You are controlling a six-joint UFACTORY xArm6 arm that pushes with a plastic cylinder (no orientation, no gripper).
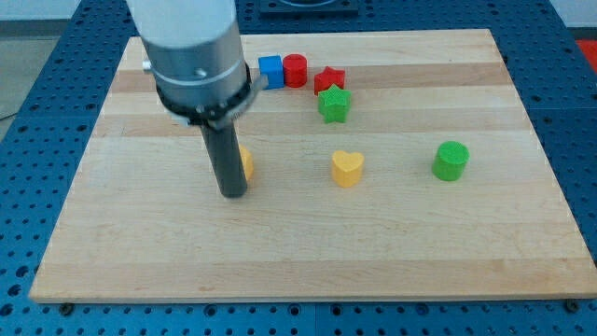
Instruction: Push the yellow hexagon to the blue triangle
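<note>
Wooden board (308, 252) carries it all — my tip (233, 193) touches down near its left, a yellow block (245, 161) tucked just behind; yellow heart (347, 169) and green cylinder (451, 161) off right — blue cube (270, 71), red cylinder (295, 70), red star (328, 80), green star (333, 104) beyond, upper right.

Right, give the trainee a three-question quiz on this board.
1. True or false: the red star-shaped block touches the green star-shaped block.
2. Which block sits nearest my tip? A) green cylinder block B) yellow block half hidden behind the rod C) yellow heart-shaped block
3. Fill in: the blue block stands beside the red ____ block.

Key: 1 true; 2 B; 3 cylinder.
</note>
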